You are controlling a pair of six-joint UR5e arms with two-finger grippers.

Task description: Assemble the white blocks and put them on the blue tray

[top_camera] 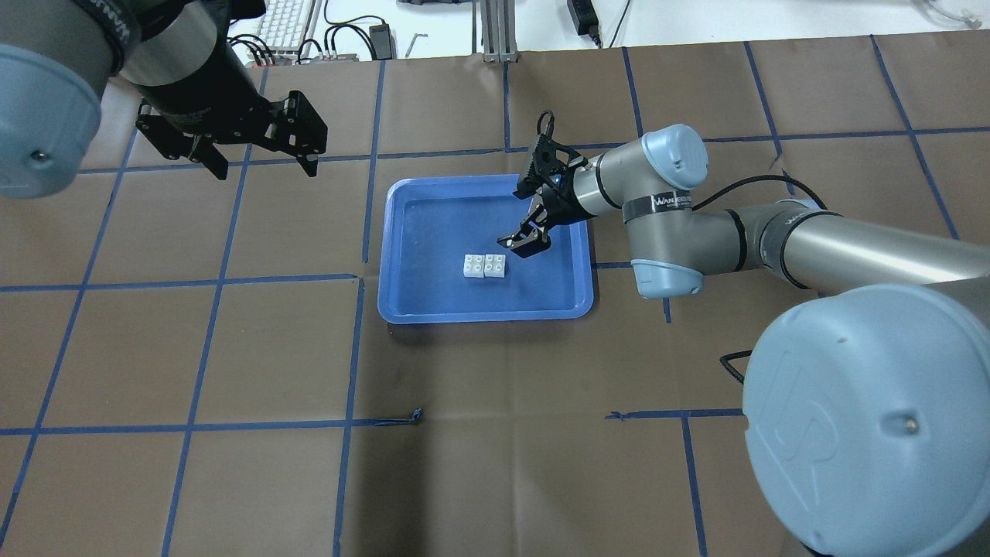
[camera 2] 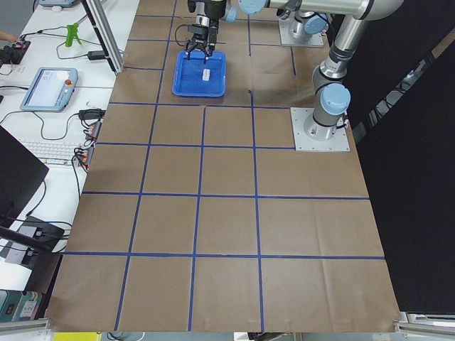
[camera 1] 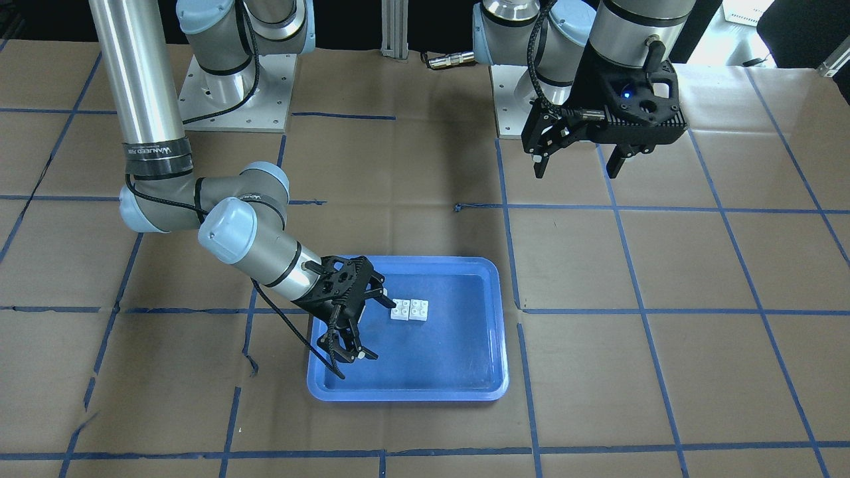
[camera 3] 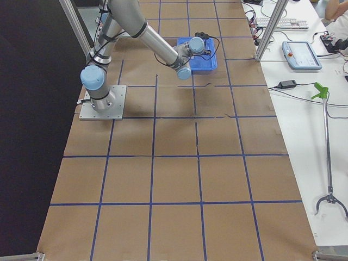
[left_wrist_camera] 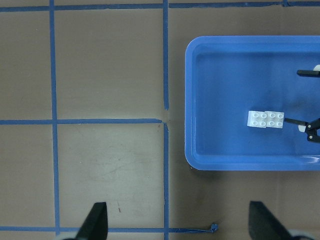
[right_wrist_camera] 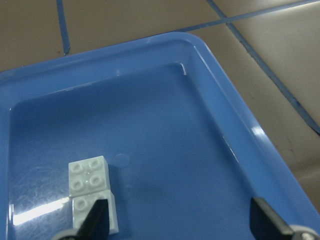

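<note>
**Right arm's big joint crowds the lens; bricks lie just ahead of open jaws**

Closest to the overhead camera, the right arm's blue-capped joint (top_camera: 874, 418) blocks that view's lower right corner. Its forearm crosses the brown papered tabletop (top_camera: 232, 348), which is gridded with blue tape, and its wrist covers part of the blue tray's (top_camera: 479, 313) rim.

The right gripper (camera 1: 380, 329) hangs low inside the tray, tilted, with its jaws spread wide and holding nothing. The white blocks (camera 1: 410, 310) rest on the tray floor, studs up and touching side by side. They lie just beside one jaw tip rather than between the two; I cannot tell whether that tip touches them. In the right wrist view they sit ahead of the left-hand jaw, with bare tray floor in front of the other.

The left gripper (camera 1: 576, 169) hovers high over bare tabletop, well apart from the tray, its jaws wide and empty.

A torn scrap of blue tape (top_camera: 416, 415) lies well clear of both grippers. A keyboard (camera 2: 53, 150) and a teach pendant (camera 2: 48, 89) sit on the side bench.
</note>
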